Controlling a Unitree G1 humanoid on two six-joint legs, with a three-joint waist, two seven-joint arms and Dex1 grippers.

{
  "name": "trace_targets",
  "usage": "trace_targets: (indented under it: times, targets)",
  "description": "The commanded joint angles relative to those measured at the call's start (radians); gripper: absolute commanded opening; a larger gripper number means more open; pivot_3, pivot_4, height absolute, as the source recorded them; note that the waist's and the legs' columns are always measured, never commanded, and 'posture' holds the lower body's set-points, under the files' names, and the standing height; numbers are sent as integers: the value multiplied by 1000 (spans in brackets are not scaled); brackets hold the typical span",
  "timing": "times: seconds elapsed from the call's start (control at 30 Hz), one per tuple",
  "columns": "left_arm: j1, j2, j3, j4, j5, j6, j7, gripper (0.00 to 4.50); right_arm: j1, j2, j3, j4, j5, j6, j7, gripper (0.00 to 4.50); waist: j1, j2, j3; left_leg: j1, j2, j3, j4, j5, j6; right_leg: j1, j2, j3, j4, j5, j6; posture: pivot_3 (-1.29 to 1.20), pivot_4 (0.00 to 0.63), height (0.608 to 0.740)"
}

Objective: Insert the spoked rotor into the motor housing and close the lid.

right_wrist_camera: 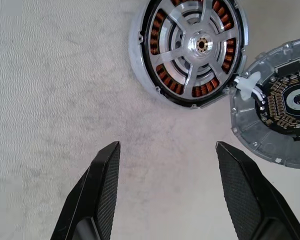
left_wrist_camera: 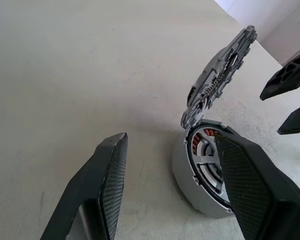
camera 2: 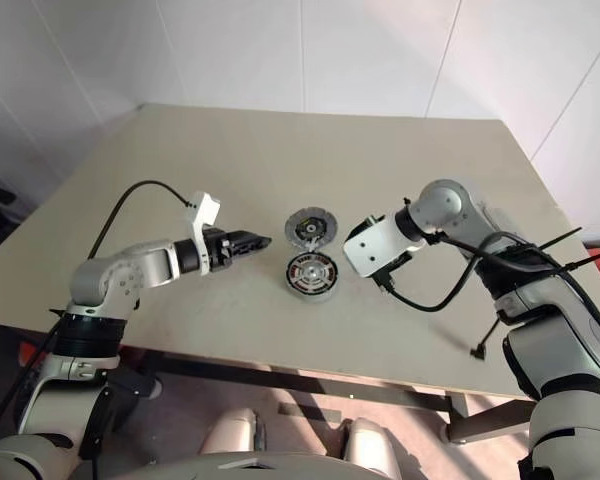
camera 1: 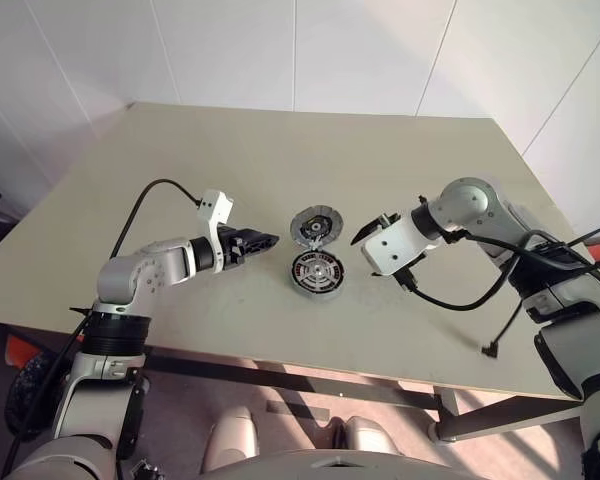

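So the spoked rotor [right_wrist_camera: 195, 47] is already sitting down inside the motor housing [camera 1: 319, 273], silver spokes over the copper windings, which looks like step one done. The lid [camera 1: 314, 226] is still swung open on its hinge, propped up behind the housing with the ribbed face showing, so it needs flipping over. Both grippers flank the housing on the table [camera 1: 280, 150]: left gripper [left_wrist_camera: 170, 190] has its fingers spread with nothing in them, right gripper [right_wrist_camera: 165, 195] is likewise spread wide and empty, probably lining up for the lid.
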State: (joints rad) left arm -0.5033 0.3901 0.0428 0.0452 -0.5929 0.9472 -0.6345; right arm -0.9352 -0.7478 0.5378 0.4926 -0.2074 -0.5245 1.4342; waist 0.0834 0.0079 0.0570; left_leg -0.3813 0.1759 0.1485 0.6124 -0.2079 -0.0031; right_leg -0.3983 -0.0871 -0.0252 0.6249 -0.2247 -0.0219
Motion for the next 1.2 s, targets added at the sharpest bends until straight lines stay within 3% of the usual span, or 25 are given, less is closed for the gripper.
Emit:
trace_targets:
  times: [0.03,0.23,0.57,1.2]
  targets:
    - [-19,7,25,-17,-5,-9,2,2973,-74,27,6,21,-3,-46,57,3423,-5,0,0,0,0,0,0,0,0,0,0,0,0,0,0,0,0,740]
    - [-15,-7,28,-24,-5,-10,18,2973,-67,97,30,-64,36,9,122,3423,-14,-1,1,0,0,0,1,0,1,0,0,0,0,1,-1,0,0,740]
    - [8,-19,44,-55,-15,-3,47,2973,-1,108,64,-154,50,78,151,3423,-13,-3,2,-1,1,-1,1,0,1,0,0,-1,0,1,-1,0,0,740]
    - [28,-18,58,-79,-19,5,66,2973,103,132,83,-221,22,137,102,3423,-14,-4,2,0,1,0,1,0,1,0,1,-1,0,1,-1,0,0,740]
